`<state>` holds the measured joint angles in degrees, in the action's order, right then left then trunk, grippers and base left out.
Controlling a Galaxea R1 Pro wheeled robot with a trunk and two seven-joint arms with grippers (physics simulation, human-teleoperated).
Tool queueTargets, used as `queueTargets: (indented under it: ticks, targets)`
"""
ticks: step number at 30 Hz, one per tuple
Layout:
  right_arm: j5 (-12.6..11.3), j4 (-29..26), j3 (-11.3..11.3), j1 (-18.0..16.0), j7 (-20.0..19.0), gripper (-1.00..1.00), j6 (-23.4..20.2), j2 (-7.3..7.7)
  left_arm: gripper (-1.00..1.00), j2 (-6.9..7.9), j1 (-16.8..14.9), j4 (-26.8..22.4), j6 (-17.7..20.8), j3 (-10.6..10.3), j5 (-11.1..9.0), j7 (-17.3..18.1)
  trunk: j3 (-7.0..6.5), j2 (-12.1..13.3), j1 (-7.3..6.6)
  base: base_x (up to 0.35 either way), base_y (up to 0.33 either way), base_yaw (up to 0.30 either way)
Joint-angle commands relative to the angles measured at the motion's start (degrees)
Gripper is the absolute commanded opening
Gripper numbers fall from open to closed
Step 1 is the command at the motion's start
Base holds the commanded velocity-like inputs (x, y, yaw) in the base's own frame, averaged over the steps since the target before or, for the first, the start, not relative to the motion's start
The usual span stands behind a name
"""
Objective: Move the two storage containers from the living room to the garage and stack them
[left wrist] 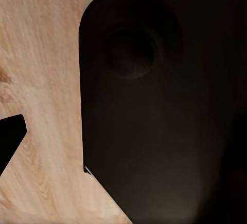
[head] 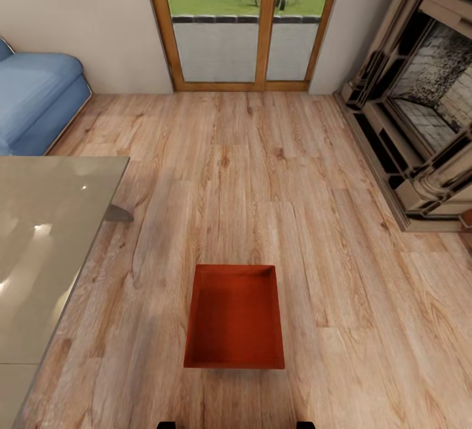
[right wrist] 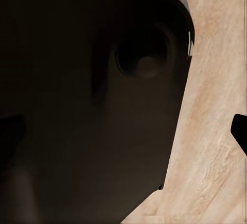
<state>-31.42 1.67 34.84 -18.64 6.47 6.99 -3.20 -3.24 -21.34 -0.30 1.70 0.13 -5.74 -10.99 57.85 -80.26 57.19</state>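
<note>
**One red box on the planks, arms tucked low**

The light wood-plank floor [head: 275,173] runs across the whole room, grain streaked and knotted, up to a pale wall. In that wall stand wood-framed glass doors [head: 246,22] with grass beyond them. To the right is the fireplace [head: 419,101], stepped mouldings around a rough stone-textured back. At the left a glossy grey-green counter [head: 46,252] catches bright reflections, and behind it sits the rounded blue sofa [head: 36,104].

Smaller than all these, a storage container [head: 235,317] lies flat on the planks straight ahead: an orange-red, open-topped rectangle with thin plain walls, its inside in shadow. It stands apart from the counter and well apart from the fireplace.

Both wrist views look down past a broad, dark, round-cornered body [left wrist: 164,111] to the planks. Each shows just a black tip at the frame's edge, so I cannot tell whether the left or right jaws are spread or pressed together, nor how far the box lies from them.
</note>
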Motion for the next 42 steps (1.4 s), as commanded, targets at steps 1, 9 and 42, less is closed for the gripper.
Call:
queueTargets:
  ticks: [1, 9, 42]
  targets:
    - [-0.48, 0.17, 0.49, -0.06, -0.06, 1.0, 0.3, 0.08, 1.0, -0.01, -0.01, -0.02, 0.15, -0.04, -0.59, -0.12, 0.02, -0.02, 0.0, 0.0, 0.0, 0.0]
    - [-0.48, 0.17, 0.49, -0.08, -0.1, 1.0, 0.44, 0.47, 1.0, -0.01, -0.01, -0.01, 0.15, -0.04, -0.59, -0.14, 0.02, -0.02, 0.0, 0.0, 0.0, 0.0]
    - [-0.24, -3.59, 0.83, -0.02, -0.13, 1.0, 0.45, 0.88, 1.0, 0.43, -0.01, -8.46, 1.18, -0.34, 0.31, -0.01, 0.02, -0.02, 0.0, 0.0, 0.0, 0.0]
